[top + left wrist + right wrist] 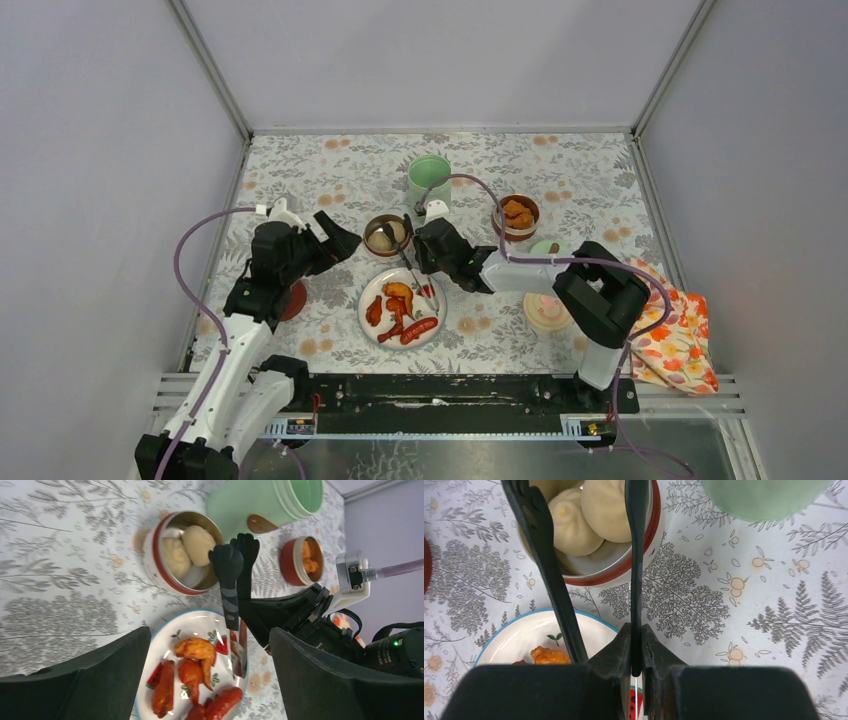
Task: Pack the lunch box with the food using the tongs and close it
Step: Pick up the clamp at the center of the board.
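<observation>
Tongs (636, 580) reach over steel bowl (609, 572) of pale balls (574, 527); right jaws pinch one arm; left jaws spread, empty.

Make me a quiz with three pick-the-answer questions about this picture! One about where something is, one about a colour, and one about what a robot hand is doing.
1. The right gripper is: A wide open; B shut on the tongs; C holding a spoon.
2. The tall jar is: A blue; B yellow; C mint green.
3. The pale buns sit: A in the steel bowl; B in the jar; C in the right gripper.

Answers: 1 B, its fingers clamp one arm of the tongs. 2 C, its wall and inside are both mint green. 3 A, they lie together inside the red-rimmed bowl.
</observation>
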Motion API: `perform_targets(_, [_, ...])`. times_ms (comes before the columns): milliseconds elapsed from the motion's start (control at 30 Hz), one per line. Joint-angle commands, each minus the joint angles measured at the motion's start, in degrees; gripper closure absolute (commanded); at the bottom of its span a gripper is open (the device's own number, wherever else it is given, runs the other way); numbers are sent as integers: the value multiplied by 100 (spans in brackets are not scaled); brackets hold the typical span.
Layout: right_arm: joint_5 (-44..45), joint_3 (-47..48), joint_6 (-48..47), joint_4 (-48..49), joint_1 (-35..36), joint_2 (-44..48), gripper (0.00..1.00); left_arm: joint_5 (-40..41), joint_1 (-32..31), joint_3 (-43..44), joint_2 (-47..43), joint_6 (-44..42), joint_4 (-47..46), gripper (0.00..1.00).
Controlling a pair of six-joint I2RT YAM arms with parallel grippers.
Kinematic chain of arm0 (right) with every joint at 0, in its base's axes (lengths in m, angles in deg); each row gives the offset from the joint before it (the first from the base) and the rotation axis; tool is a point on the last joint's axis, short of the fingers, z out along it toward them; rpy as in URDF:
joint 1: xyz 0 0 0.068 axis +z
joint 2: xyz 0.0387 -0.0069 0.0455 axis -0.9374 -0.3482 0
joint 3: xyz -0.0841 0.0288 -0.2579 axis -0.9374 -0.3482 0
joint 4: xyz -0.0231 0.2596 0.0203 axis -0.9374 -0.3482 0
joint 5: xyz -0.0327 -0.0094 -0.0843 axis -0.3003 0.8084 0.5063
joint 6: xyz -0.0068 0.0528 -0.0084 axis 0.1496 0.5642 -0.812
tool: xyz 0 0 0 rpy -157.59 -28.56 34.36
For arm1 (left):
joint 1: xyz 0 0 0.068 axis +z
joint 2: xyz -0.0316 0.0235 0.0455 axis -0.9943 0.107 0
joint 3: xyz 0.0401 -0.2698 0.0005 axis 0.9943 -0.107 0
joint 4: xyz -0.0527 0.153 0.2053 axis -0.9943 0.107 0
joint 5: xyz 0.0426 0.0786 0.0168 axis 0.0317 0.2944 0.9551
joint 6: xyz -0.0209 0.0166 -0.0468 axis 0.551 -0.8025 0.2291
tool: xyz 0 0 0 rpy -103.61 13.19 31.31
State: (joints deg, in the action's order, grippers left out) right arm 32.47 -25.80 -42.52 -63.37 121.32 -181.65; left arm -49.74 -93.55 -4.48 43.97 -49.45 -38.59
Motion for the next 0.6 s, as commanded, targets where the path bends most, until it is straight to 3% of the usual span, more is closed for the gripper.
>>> perform_targets(0, [256,-30,-181,146,-40,709,90,-577,-234,-101,-19,534,-810,4])
perform_targets(567, [273,-451,22,-778,-29,2295,95,485,-2359,-388,1387,1859,-3046,3])
